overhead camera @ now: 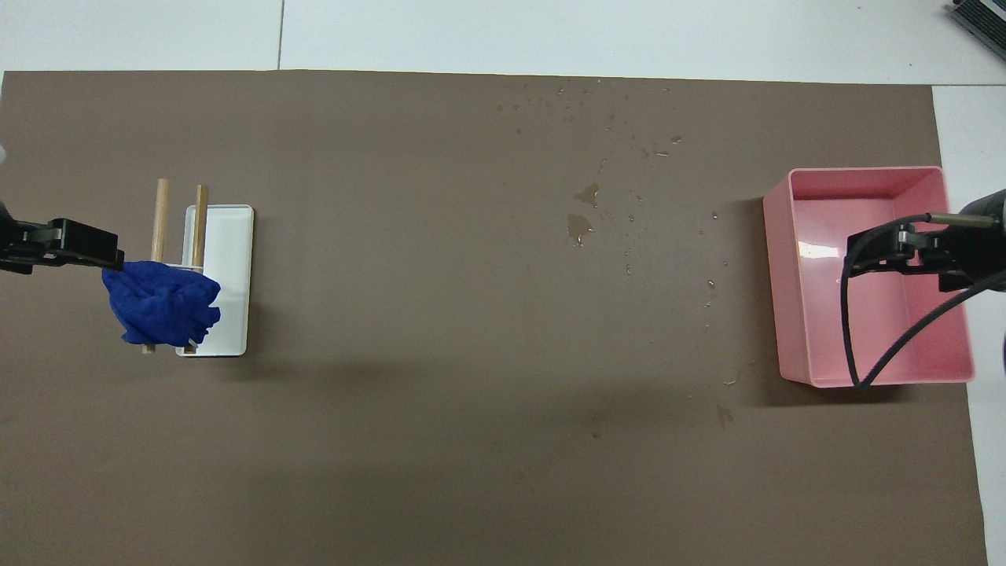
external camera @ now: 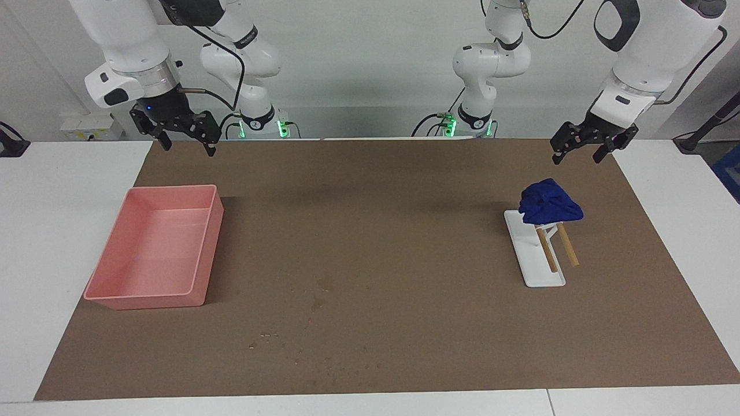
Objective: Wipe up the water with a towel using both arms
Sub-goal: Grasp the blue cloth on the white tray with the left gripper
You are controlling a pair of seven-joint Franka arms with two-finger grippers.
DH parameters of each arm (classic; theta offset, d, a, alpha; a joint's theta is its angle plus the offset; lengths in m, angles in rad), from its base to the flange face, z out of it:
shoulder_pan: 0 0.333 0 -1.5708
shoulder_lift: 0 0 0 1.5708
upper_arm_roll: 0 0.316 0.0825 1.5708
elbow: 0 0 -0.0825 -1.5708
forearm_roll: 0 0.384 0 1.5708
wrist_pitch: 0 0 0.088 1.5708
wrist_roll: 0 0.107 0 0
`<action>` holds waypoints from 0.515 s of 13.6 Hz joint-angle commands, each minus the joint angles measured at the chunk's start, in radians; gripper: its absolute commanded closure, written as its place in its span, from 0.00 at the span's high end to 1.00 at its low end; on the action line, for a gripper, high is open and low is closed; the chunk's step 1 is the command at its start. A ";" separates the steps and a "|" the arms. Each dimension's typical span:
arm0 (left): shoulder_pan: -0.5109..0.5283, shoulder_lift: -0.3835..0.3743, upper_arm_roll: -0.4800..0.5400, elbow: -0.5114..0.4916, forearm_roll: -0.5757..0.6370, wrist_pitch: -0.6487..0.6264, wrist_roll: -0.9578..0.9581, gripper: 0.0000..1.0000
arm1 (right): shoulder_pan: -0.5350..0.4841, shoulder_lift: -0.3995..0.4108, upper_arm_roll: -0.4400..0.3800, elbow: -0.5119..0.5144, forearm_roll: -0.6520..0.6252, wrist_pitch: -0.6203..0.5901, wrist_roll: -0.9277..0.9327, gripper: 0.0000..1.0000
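The towel (external camera: 549, 201) hides the upper ends of the rack's wooden rods (external camera: 557, 247).

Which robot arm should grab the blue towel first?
Probably the left. The left gripper hangs, jaws open, at the left arm's end of the table, where the towel sits on its rack. The right gripper is near the pink tray.

It looked like a robot lab: two big white robot arms (external camera: 491, 63) stood at a white table (external camera: 52, 231) by a plain wall.

White jointed arms (external camera: 647, 52), dark grey joint caps, black cables, black jaws
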 commanded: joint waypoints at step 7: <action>-0.015 -0.022 0.014 -0.053 -0.007 0.049 -0.088 1.00 | -0.004 -0.043 0.003 -0.057 0.020 0.024 -0.002 1.00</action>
